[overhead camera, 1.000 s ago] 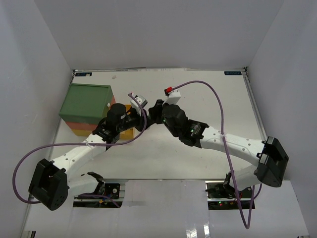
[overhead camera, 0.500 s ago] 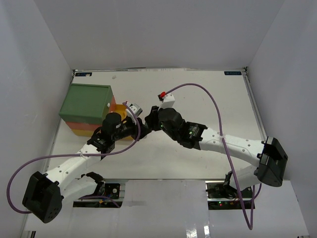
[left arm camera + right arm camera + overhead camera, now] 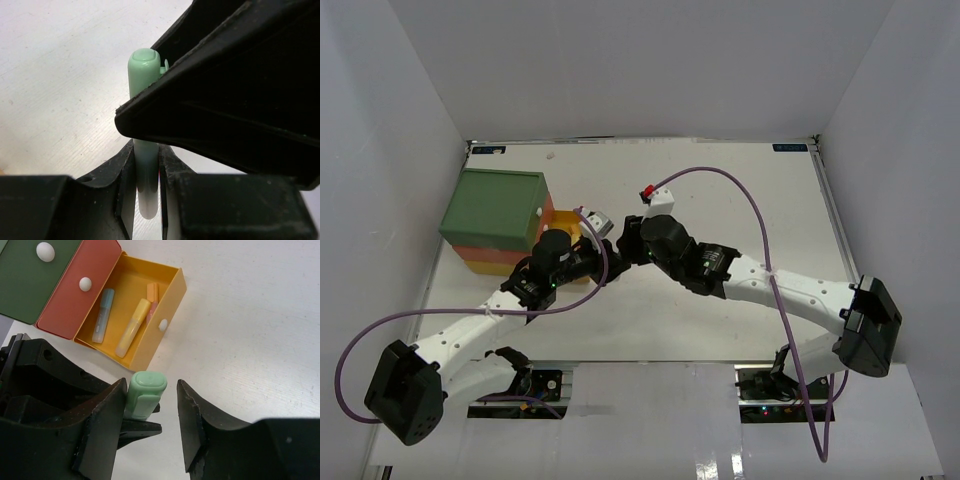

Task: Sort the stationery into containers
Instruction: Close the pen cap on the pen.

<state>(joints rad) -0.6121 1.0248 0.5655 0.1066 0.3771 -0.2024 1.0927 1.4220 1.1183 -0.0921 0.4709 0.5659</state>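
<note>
1. Grip first: your left gripper [image 3: 146,167] is clamped on the pale green highlighter [image 3: 145,392], which stands upright over the table [image 3: 250,315].
2. The right gripper [image 3: 150,390] has its fingers apart on either side of the cap. Draw that arm clear without knocking it.
3. Carry the highlighter to the pulled-out yellow drawer [image 3: 172,295] nearby, where other pens [image 3: 131,327] lie. Lower it in lengthwise, then let go.
</note>
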